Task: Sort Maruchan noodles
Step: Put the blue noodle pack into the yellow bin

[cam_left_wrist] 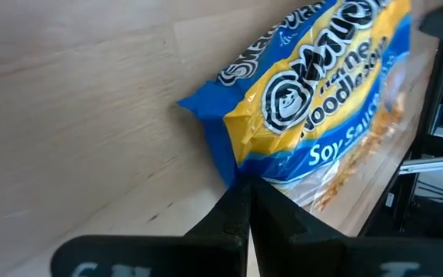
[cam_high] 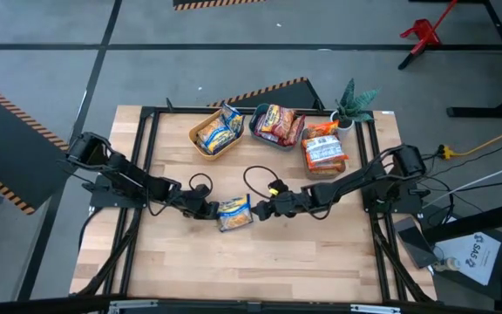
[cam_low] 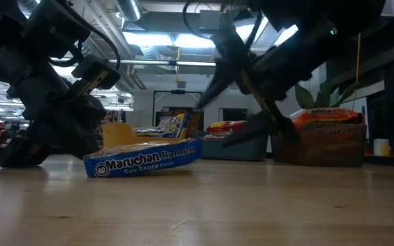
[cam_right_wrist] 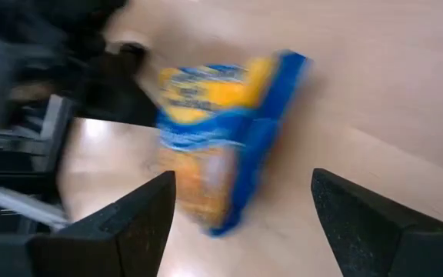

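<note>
left arm: reaches in from the table's left edge toward the centre. the left pincer [cam_high: 206, 209] sits low on the table [cam_high: 303, 262], its fingers pressed together. in the left wrist view the closed fingertips [cam_left_wrist: 241, 201] meet at the sealed edge of the yellow-and-blue packet [cam_high: 234, 212]. whether they pinch that edge or only touch it cannot be told. judgement: a closed pincer at the packet's edge serves to brace or steady the packet while the other arm approaches.

centre: the yellow-and-blue packet lies flat on the bare wood between the two pincers, apart from every bin. it is the only packet seen outside a bin, so it is judged the item in hand.

right arm: reaches in from the table's right edge. the right pincer [cam_high: 263, 209] stands just beside the packet's other end, fingers spread wide apart and holding nothing. in the right wrist view the packet shows between the two open fingers, a placement that suits closing on it.

far edge, left to right: yellow bin [cam_high: 197, 138] with yellow-and-blue packets, grey bin [cam_high: 255, 129] with red packets, brown bin [cam_high: 308, 166] with orange packets. judgement: sorting runs by colour, so this packet belongs in the yellow bin.
</note>
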